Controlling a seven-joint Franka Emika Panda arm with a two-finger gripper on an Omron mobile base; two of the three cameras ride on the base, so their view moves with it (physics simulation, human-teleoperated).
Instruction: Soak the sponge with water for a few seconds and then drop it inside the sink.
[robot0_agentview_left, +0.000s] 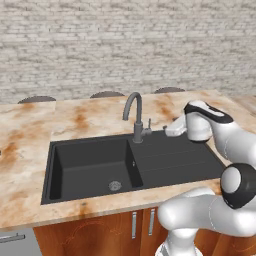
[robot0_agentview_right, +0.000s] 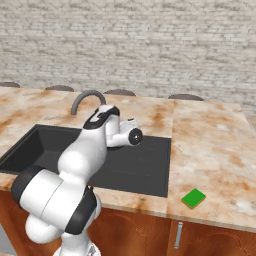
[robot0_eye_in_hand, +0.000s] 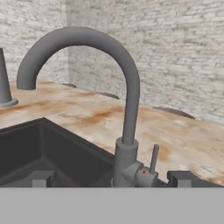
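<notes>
In the right base view the arm hides the sink's drain, faucet base and part of the basin. At nine o'clock in the hand view, a grey post is cut off.

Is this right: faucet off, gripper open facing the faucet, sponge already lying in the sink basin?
Not quite. The sponge isn't in the basin; the right base view shows it lying on the counter, right of the sink, near the front edge. The rest holds: the faucet has no water running, and the gripper is open, facing it.
</notes>
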